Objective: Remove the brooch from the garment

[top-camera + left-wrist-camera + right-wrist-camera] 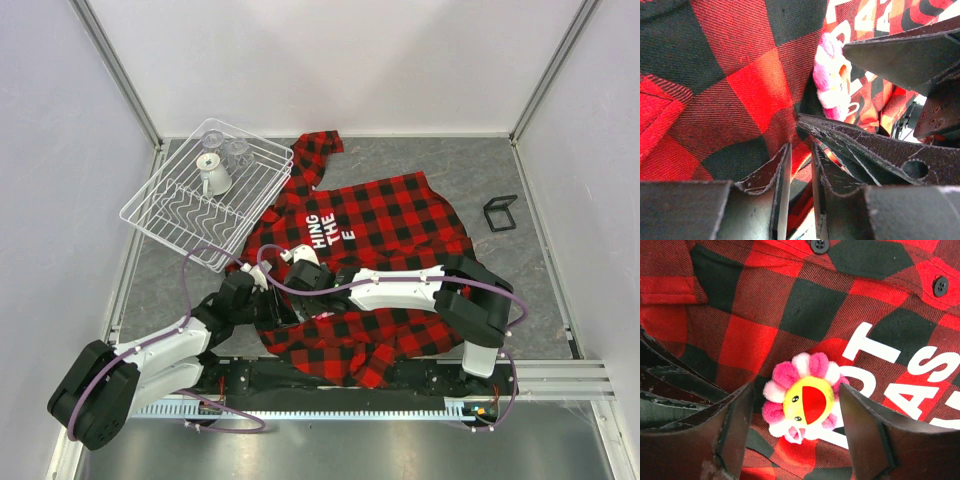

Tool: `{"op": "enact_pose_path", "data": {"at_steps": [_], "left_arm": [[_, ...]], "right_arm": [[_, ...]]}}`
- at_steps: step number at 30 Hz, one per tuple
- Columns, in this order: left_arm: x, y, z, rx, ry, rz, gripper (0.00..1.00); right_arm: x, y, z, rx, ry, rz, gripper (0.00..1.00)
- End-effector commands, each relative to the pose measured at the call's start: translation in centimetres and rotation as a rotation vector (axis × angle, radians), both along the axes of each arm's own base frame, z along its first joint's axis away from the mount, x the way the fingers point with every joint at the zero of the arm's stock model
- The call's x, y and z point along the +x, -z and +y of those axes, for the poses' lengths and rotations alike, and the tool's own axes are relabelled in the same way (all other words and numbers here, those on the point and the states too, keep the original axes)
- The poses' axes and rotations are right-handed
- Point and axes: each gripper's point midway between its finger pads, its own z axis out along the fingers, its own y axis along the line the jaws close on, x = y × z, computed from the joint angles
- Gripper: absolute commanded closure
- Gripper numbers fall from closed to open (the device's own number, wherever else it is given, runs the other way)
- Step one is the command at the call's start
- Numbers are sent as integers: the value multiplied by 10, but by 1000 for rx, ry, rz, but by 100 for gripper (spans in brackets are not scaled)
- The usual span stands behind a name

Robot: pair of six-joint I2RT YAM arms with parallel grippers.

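The shirt (400, 210) lies spread across the middle of the bench (420, 160). The brooch (802, 402) is pinned to it beside the white lettering (920, 375), toward the near edge and left of centre. In the top view the right gripper hides most of it.

The right gripper (796, 388) stands over the brooch with its fingers apart, one on each side of the petals and neither touching them. The left gripper (801, 150) sits just beside it on the plaid with its fingers almost together. A sliver of cloth shows in the slit, but whether the fingers pinch it cannot be told.

The main risk is a soft grip. The petals look plush, so the fingers may squash the fluff and slide off. A lift could also haul the cloth up with the pin if the clasp at the back, which is hidden, holds. If the left gripper has no real hold on the shirt, nothing resists that pull. The two grippers are also very close, so closing or twisting could knock one against the other.
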Motion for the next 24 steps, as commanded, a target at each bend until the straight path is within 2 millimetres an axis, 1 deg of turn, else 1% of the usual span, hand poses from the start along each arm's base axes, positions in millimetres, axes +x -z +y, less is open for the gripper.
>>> {"op": "enact_pose_path", "data": {"at_steps": [1,3,4,6,7,10,11,13,14,16,17,19,20,21,23,24], "left_arm": [[5,-1,1,2,-22,-6,71],[5,-1,0,3,-22,-6,71],[5,-2,0,2,-22,-8,71],[6,-3,0,-1,-22,-12,71],[5,-3,0,-1,-22,-12,71],[5,-4,1,2,-24,-11,71],[5,-3,1,1,-24,-13,71],[5,-4,2,1,-29,-15,71],[5,-4,2,1,-30,-17,71],[4,-4,2,1,-30,-18,71],[4,-5,2,-1,-28,-20,71],[5,-6,2,-1,-32,-23,71],[5,-7,2,-4,-30,-25,71],[5,-8,2,-5,-32,-28,71],[5,-8,2,-5,-32,-28,71],[5,-8,3,-5,-32,-30,71]], "right_arm": [[13,-11,3,-53,22,-84,30],[13,-10,3,-55,23,-82,38],[13,-12,4,-50,25,-81,45],[12,-11,4,-43,34,-74,54],[12,-11,4,-39,39,-71,60],[11,-15,6,-15,54,-67,66],[11,-21,7,8,59,-68,69],[7,-23,12,70,62,-33,75],[10,-30,14,110,72,-26,77],[10,-31,15,165,87,-5,81],[10,-35,15,201,89,21,83],[9,-32,14,260,102,53,89],[10,-39,14,312,101,81,90],[9,-35,13,345,108,95,92],[9,-42,11,413,120,127,93],[11,-43,11,447,128,117,94]]}}
